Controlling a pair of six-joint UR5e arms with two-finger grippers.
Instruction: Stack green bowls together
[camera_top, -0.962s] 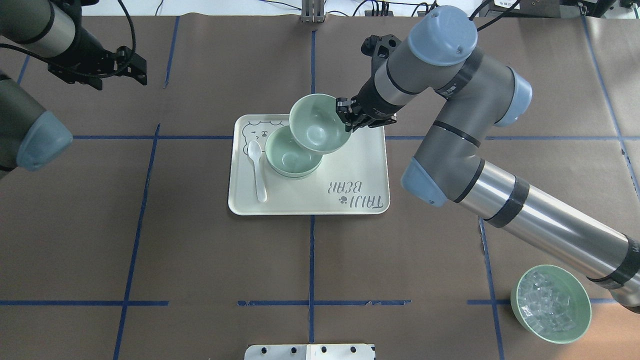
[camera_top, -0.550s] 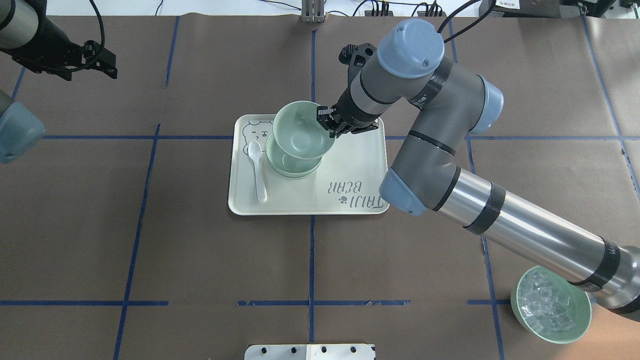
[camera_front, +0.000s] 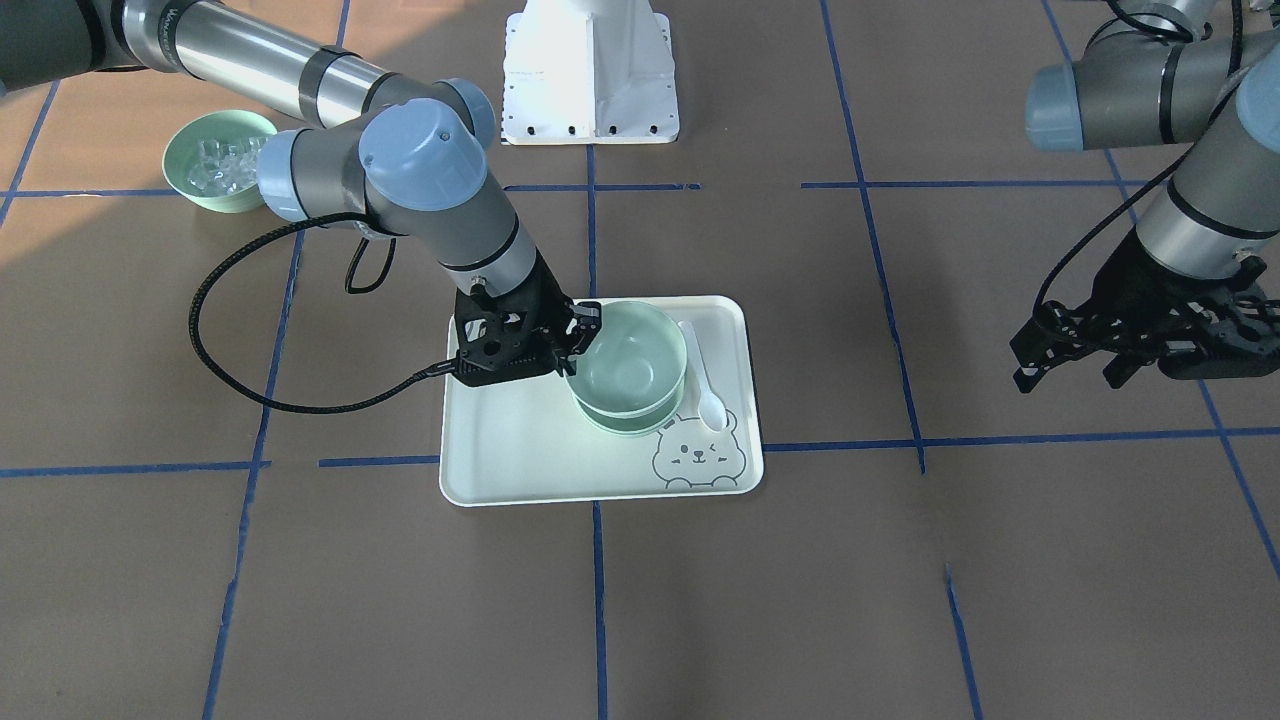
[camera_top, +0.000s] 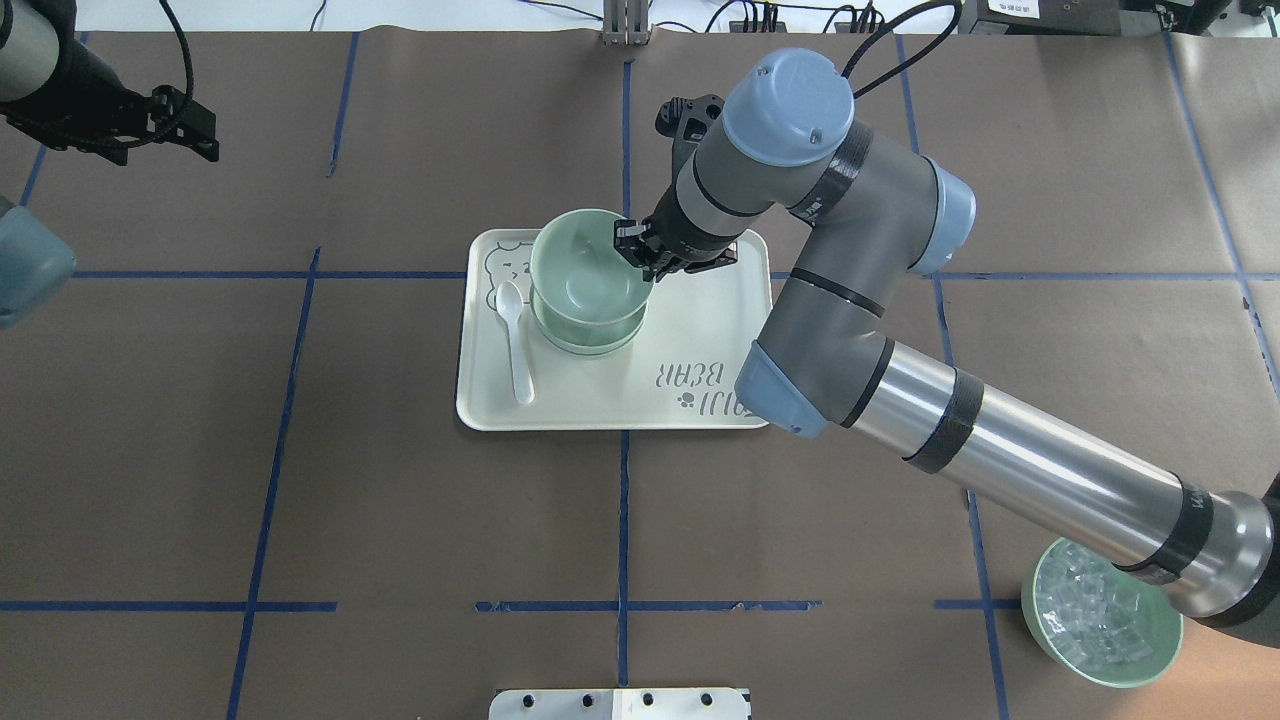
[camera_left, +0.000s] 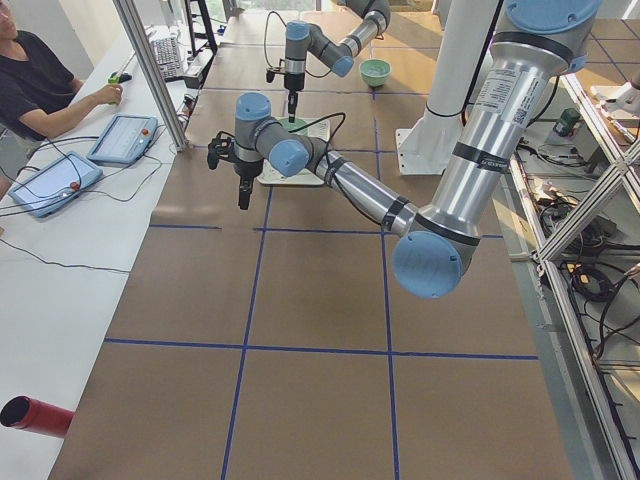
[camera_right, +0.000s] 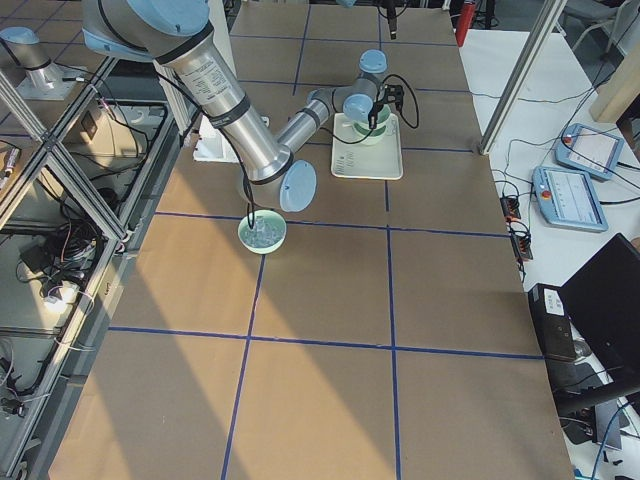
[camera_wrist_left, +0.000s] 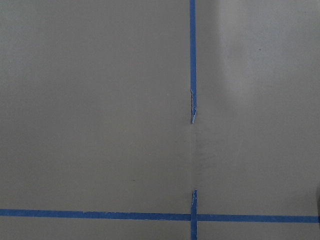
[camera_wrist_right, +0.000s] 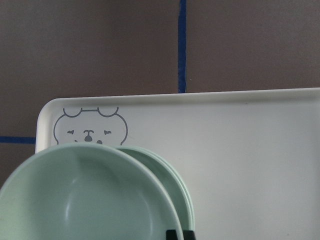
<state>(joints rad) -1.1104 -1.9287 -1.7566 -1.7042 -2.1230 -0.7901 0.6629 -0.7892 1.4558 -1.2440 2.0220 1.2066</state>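
Green bowl (camera_top: 585, 268) in right jaws hangs over nested bowls (camera_top: 590, 343).

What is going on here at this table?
The right gripper grips a green bowl by its rim, right over the other green bowls stacked on the tray. It looks nearly nested; I cannot tell if it is fully seated. The left gripper hangs open and empty, far from the tray. A white spoon lies on the tray beside the stack.
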